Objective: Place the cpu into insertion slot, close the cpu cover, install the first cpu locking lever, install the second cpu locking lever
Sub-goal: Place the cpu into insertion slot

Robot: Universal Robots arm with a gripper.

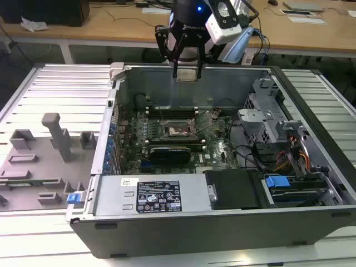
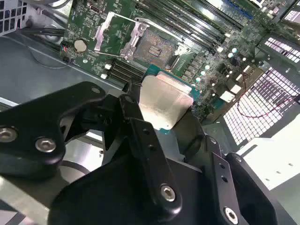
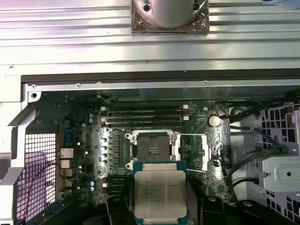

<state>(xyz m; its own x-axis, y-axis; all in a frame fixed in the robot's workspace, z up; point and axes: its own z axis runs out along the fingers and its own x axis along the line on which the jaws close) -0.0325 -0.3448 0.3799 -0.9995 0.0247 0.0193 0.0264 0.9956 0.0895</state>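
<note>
Slatted metal table (image 1: 50,83) bears computer case (image 1: 167,233); grey, perhaps plastic, fixture plate (image 1: 41,167).

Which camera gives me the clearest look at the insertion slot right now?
The first wrist view: the insertion slot faces the camera squarely, its contact field clear of the held cpu. The second wrist view shows it at a slant; the exterior view shows it small and distant.
</note>
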